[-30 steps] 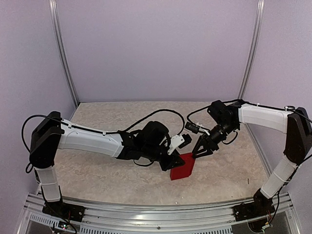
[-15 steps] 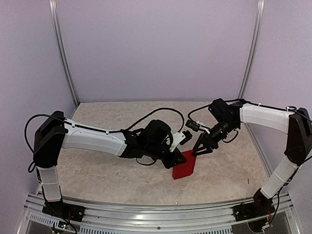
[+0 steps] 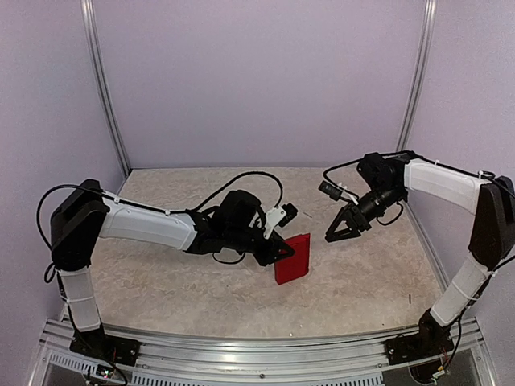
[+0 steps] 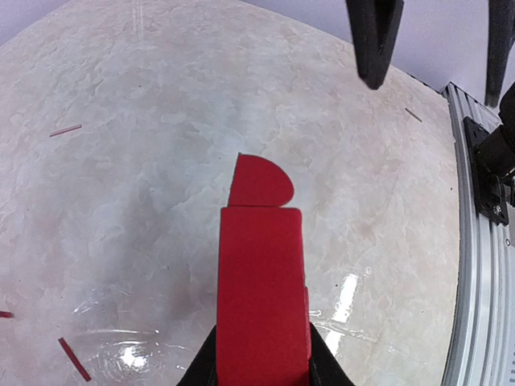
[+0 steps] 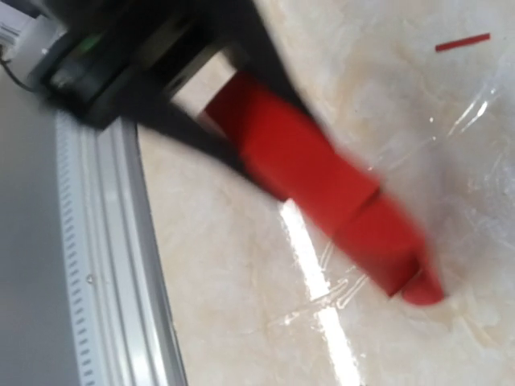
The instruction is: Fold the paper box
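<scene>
The paper box (image 3: 291, 258) is bright red card folded into a slim box, held on edge above mid-table. My left gripper (image 3: 278, 248) is shut on its left side. In the left wrist view the box (image 4: 261, 281) runs up from between my fingers (image 4: 201, 371), with a rounded flap (image 4: 259, 182) open at its far end. My right gripper (image 3: 344, 227) is open and empty, off to the right of the box and apart from it. Its two dark fingers (image 4: 375, 39) show in the left wrist view. The right wrist view shows the box (image 5: 322, 193), blurred, but none of its own fingers.
Thin red paper strips lie on the beige tabletop (image 4: 66, 129) (image 5: 463, 42). The aluminium rail (image 5: 96, 257) runs along the near table edge. Purple walls enclose the table on three sides.
My left gripper moved away from the near table edge and tipped the box up onto its edge. My right gripper drew back to the right, away from the box.
</scene>
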Tool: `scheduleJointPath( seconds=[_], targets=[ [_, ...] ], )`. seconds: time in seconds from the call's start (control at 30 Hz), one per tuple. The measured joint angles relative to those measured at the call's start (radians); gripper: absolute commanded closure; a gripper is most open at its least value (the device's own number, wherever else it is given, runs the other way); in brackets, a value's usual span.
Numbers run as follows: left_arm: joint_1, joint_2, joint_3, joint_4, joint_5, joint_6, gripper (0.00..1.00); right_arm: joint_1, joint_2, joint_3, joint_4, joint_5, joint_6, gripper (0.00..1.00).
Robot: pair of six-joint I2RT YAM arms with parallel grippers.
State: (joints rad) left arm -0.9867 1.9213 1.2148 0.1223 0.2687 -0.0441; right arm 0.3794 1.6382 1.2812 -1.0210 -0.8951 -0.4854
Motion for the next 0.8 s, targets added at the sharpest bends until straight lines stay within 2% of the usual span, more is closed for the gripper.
scheduleJointPath(
  seconds=[0.17, 0.47, 0.63, 0.8],
  targets=[
    [0.049, -0.025, -0.032, -0.004, 0.085, 0.004, 0.75, -0.028, 0.000, 0.042, -0.064, -0.029, -0.048, 0.52],
    [0.112, -0.103, -0.113, -0.005, 0.347, 0.005, 0.71, -0.042, -0.001, 0.035, -0.100, -0.033, -0.108, 0.53],
    [0.124, -0.179, -0.243, 0.133, 0.463, 0.005, 0.71, -0.042, -0.024, 0.000, -0.101, -0.037, -0.159, 0.55],
    [0.140, -0.241, -0.360, 0.314, 0.607, -0.033, 0.71, -0.042, -0.122, -0.057, -0.071, -0.068, -0.208, 0.57]
  ],
)
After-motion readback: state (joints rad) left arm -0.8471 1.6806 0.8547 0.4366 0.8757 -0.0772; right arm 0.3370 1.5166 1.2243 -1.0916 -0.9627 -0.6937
